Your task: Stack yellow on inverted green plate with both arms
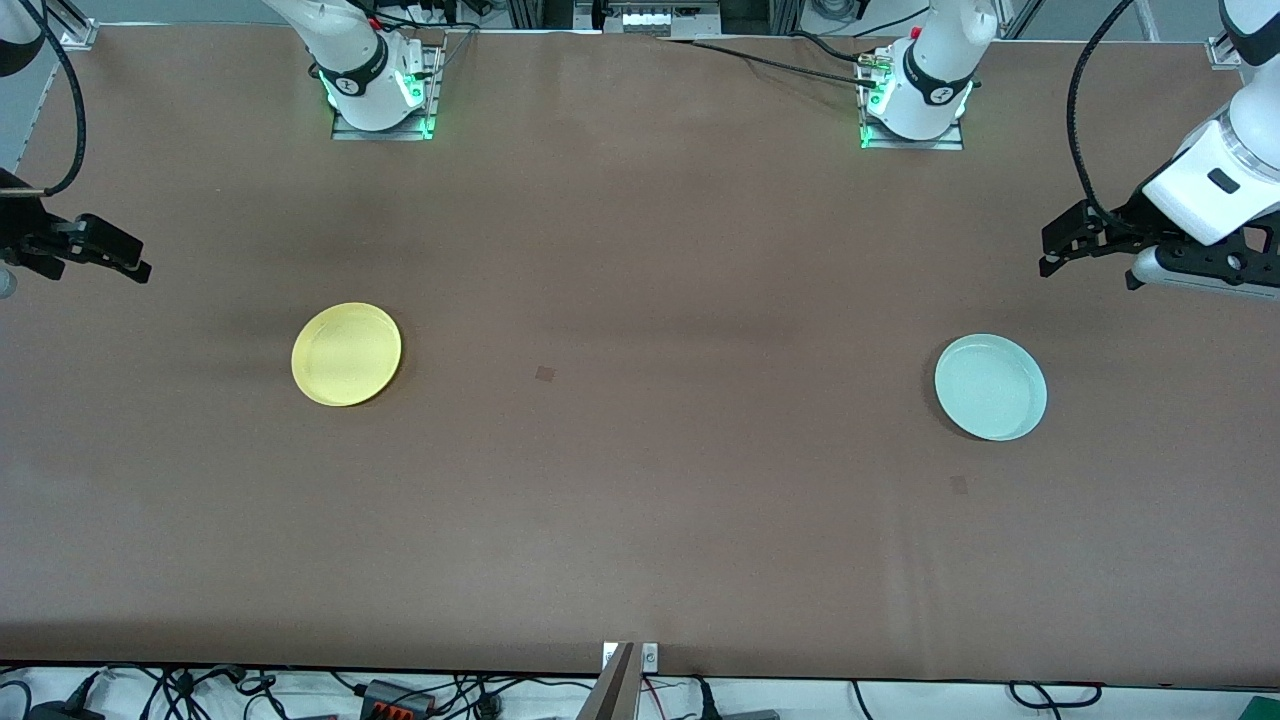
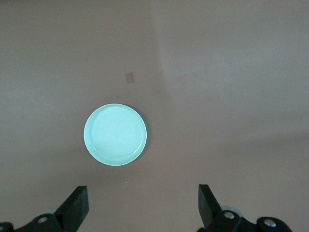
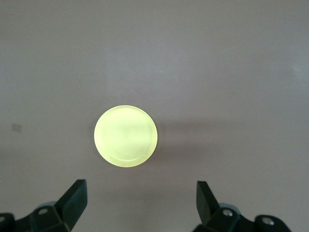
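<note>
The yellow plate (image 1: 346, 354) lies hollow side up on the brown table toward the right arm's end; it also shows in the right wrist view (image 3: 126, 136). The pale green plate (image 1: 990, 387) lies hollow side up toward the left arm's end, and shows in the left wrist view (image 2: 115, 135). My right gripper (image 1: 95, 262) hangs open and empty high over the table's edge, away from the yellow plate; its fingers (image 3: 73, 198) stand wide apart. My left gripper (image 1: 1088, 272) hangs open and empty high over the table near the green plate; its fingers (image 2: 76, 205) stand wide apart.
The two plates lie far apart, with bare brown table (image 1: 640, 450) between them. Two small dark patches mark the cloth, one (image 1: 545, 373) mid-table and one (image 1: 959, 485) nearer the front camera than the green plate. Arm bases (image 1: 378, 90) stand along the table's edge.
</note>
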